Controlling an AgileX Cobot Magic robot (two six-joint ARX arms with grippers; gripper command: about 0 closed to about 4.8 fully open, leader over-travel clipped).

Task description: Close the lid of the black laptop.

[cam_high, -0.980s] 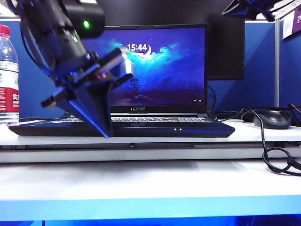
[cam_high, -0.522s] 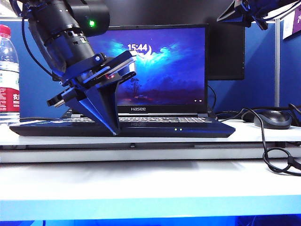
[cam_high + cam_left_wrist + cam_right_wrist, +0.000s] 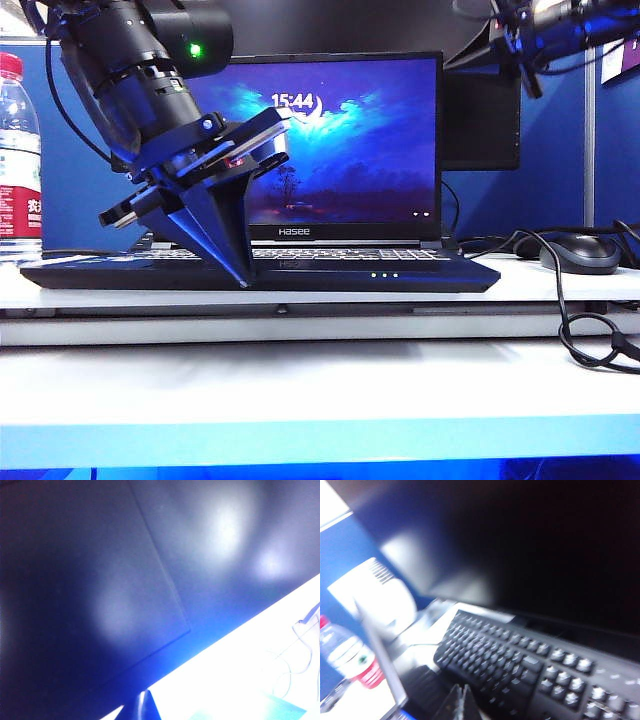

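Observation:
The black laptop (image 3: 300, 272) stands open on the white table, its lid (image 3: 340, 140) upright with the lit screen and "Hasee" logo facing me. My left gripper (image 3: 240, 280) is shut and points down at the base's front left edge; whether it touches I cannot tell. In the left wrist view its tip (image 3: 145, 695) sits over the dark palm rest (image 3: 100, 580) by the touchpad outline. My right gripper (image 3: 500, 35), shut and empty, points sideways, its tips about level with the lid's top right corner. Its fingers (image 3: 462, 687) hover over a separate keyboard.
A water bottle (image 3: 15, 150) stands left of the laptop. A mouse (image 3: 580, 250) and a looped black cable (image 3: 590, 330) lie to the right. Behind the lid are a black monitor (image 3: 480, 120), a desktop keyboard (image 3: 530, 670) and a white object (image 3: 375, 595).
The left gripper tilted and shifted slightly right early on, then held still. The right gripper swung and dropped a little at the top right. The lid has not moved.

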